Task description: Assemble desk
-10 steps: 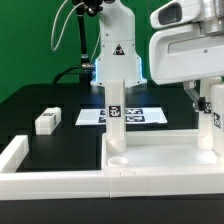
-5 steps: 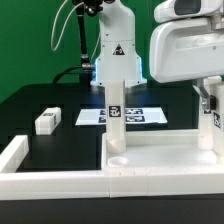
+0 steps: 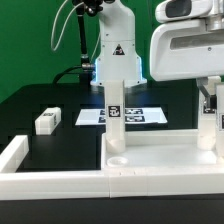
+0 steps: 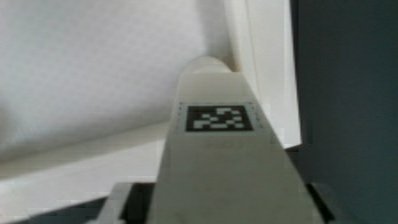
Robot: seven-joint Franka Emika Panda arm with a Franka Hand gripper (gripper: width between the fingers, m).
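Tabletop panel [image 3: 165, 160] lies flat on the black worktop [image 3: 60, 100], looks like stiff, light plastic. One upright leg [image 3: 115, 112] stands at the panel's side toward the exterior view's left, and a spare leg [image 3: 47, 121] lies well apart further left. The claw [image 4: 217, 205] is clamped on the held leg [image 3: 208, 120], upright at the panel's right side; smooth square section probably slippery, so pinch two flat faces, clear of the tag [image 4: 219, 118]

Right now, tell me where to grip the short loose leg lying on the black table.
Take the loose leg at mid-length, across its two long sides, from straight above: it lies flat on the table, square-sectioned, apart from everything else.
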